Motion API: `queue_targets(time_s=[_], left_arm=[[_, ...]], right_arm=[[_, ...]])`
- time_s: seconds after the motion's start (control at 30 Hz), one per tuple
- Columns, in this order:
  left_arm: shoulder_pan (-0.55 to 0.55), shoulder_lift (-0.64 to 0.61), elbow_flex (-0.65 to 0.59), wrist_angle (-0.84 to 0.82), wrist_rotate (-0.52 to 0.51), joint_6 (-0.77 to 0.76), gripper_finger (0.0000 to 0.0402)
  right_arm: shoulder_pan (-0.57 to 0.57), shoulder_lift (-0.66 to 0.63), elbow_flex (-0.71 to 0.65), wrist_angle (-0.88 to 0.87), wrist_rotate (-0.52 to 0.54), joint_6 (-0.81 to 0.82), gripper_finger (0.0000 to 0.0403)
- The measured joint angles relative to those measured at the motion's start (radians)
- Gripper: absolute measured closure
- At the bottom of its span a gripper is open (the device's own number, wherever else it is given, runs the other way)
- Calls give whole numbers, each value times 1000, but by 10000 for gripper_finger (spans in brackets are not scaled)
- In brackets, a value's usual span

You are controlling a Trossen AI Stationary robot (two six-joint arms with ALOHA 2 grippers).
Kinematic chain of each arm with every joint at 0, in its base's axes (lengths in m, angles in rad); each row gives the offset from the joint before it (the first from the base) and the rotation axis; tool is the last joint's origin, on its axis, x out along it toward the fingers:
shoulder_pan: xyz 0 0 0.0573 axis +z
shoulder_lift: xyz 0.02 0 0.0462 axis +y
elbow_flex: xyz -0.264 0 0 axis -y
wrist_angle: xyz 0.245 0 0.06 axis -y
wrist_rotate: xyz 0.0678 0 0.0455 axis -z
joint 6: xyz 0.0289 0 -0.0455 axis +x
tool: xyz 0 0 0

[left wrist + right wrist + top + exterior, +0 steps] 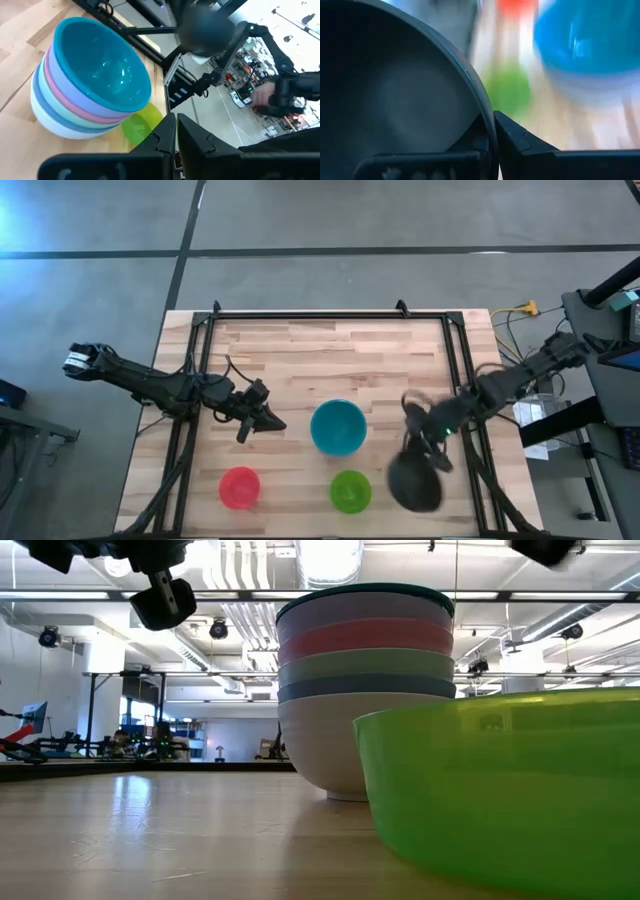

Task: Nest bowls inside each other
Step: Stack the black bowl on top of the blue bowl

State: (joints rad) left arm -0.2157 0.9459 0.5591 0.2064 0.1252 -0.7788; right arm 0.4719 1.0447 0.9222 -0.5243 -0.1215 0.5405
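Standing by the table, I saw the left gripper [262, 420] hanging above the wood on the left with its fingers pressed together and nothing between them. Toward the near edge from it, well apart, sat the red bowl [239, 487], alone and upright. Just to the right of that claw's tip stood the stack of bowls [337, 428], teal on top, then lavender, pink, pale green, blue and white at the bottom, all nested squarely. The bright green bowl [350, 491] rested on the table near the stack, on the near-edge side, between the red bowl and the right claw. Farther right, the right gripper [492, 137] had clamped down on the rim of the black bowl [414, 478], one finger inside and one outside. That bowl hung tilted from the claw, off the table, just beside the bright green one.
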Motion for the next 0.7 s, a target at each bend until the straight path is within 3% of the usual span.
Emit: queue_targets(time_s=[0.27, 0.4, 0.57, 0.7], left_arm=[[0, 0, 3, 80, -3, 0, 400], [0, 0, 4, 79, -3, 0, 400], [0, 0, 4, 77, -3, 1, 400], [0, 0, 4, 77, -3, 1, 400]], right_arm=[[-262, 36, 0, 710, 14, 263, 393], [-350, 94, 0, 957, 10, 435, 394], [-411, 186, 47, 911, -41, 613, 394], [-435, 284, 196, 622, -193, 597, 394]])
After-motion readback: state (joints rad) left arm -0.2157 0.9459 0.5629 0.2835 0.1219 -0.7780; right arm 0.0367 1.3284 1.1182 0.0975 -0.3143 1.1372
